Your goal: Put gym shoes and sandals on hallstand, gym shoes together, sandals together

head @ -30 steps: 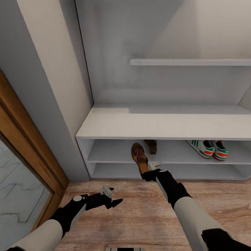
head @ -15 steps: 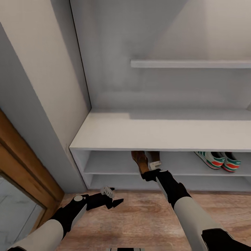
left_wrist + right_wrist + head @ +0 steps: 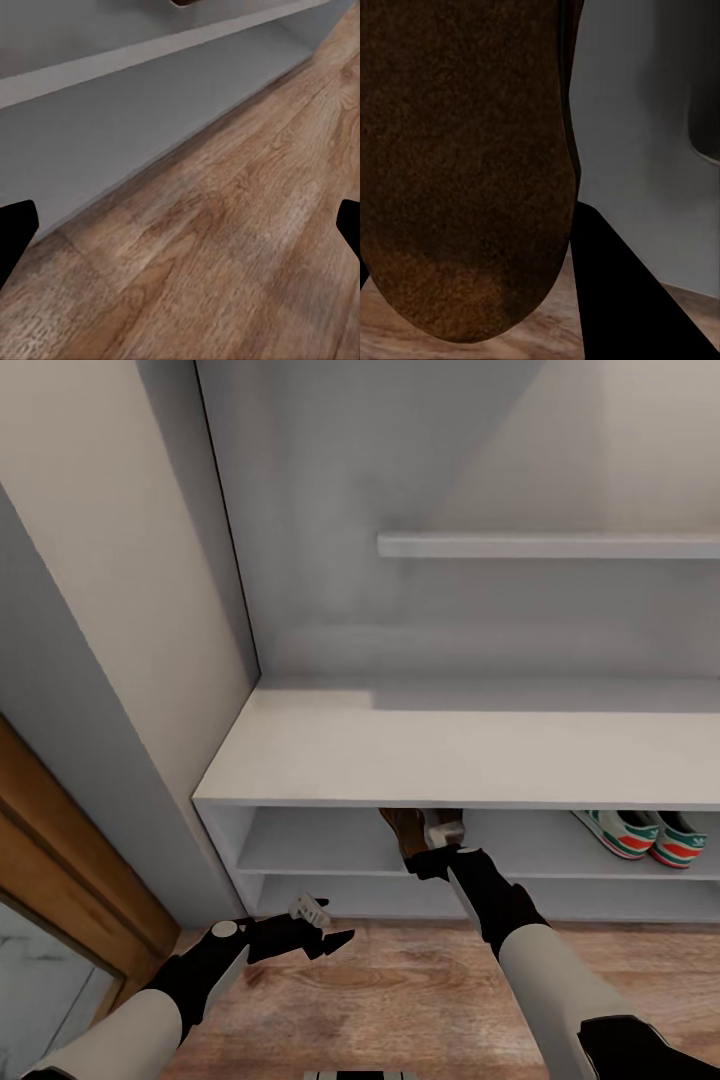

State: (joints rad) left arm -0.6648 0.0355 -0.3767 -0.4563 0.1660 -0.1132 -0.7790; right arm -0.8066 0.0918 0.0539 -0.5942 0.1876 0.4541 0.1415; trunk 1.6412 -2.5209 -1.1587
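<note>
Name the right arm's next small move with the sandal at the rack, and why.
Probably ease the sandal a little deeper onto the upper low shelf, then open. The right gripper holds it at the shelf's front edge, and the wrist view shows floor under its heel.

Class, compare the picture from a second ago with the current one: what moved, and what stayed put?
The right tool carried the sandal deeper into the hallstand, onto its upper low shelf beside the second sandal; the camera also closed in. The gym shoes stayed on that shelf, and the left tool stayed open over the corridor floor.
</note>
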